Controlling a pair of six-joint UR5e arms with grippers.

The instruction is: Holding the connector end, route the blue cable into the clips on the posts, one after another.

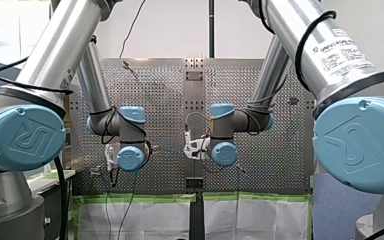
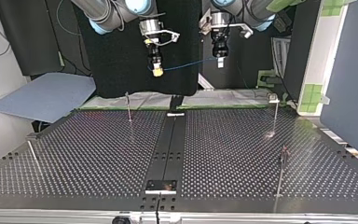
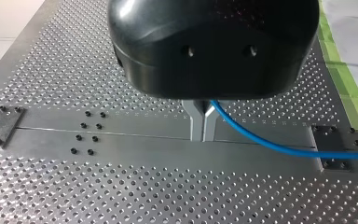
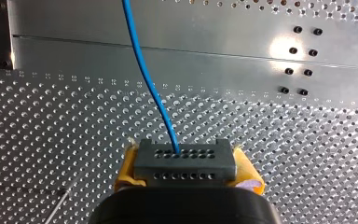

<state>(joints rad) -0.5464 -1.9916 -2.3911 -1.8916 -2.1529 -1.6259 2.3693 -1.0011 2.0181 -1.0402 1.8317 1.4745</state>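
1. Top view: the two grippers hang side by side high over the far part of the perforated table (image 2: 88, 154). The blue cable (image 4: 151, 93) is strung between them in a shallow sag, well clear of the plate.
2. My right gripper (image 2: 157, 70) has its yellow pads (image 4: 127, 170) clamped on both sides of the connector (image 4: 185, 162). This is a dark grey block with two rows of small holes across its face.
3. The cable is thin, smooth and bright blue. It leaves one hole in the connector's upper row and runs straight away from the pads.
4. My left gripper (image 3: 202, 126) has its slim metal fingers (image 3: 195, 122) pressed together, pinching the cable further along. From that pinch the cable curves off to one side over the table.
5. Under both grippers lies the flat rail (image 2: 167, 149) that runs down the middle of the table.
6. Four thin posts (image 2: 128, 108) stand far apart on the table, two toward the far edge and two nearer the camera. Small clips (image 2: 273, 97) top them. The cable hangs well apart from all of them.
7. Between the posts the plate lies open and flat.
8. Green tape (image 3: 348, 79) lines the table's far edge. A blue-grey sheet (image 2: 46, 95) lies off the table at the top view's left.
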